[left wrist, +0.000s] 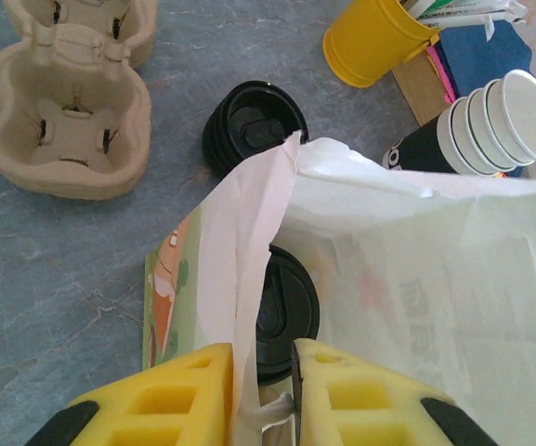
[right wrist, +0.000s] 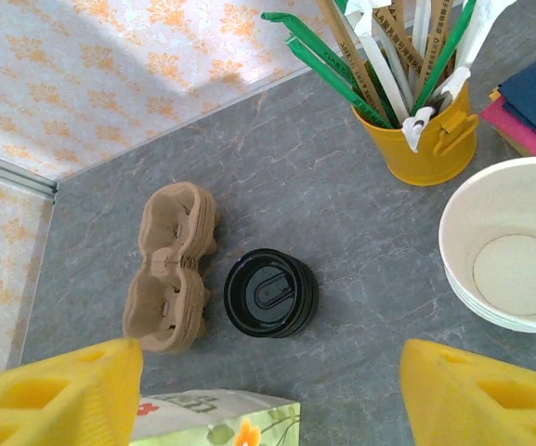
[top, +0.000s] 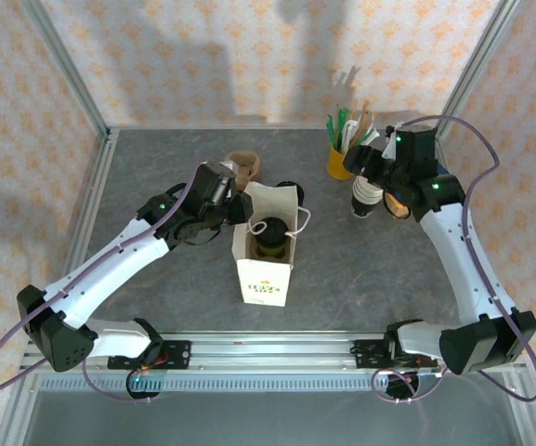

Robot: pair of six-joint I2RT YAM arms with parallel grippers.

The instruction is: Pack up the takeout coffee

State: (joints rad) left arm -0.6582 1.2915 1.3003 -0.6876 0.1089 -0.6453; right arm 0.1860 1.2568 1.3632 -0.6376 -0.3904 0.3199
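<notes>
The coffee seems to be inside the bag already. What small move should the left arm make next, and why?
Probably close the left gripper fully on the paper bag at its rim. Its fingers sit either side of it, a narrow gap between them, so a firm pinch is uncertain. The takeout coffee already stands inside, so the bag can then be closed.

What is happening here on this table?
Two robot arms are packing a coffee. The left gripper pinches the rim of the paper bag, which stands upright at mid-table. The lidded coffee cup sits inside it. The right gripper hangs open by the stack of white cups, holding nothing.
</notes>
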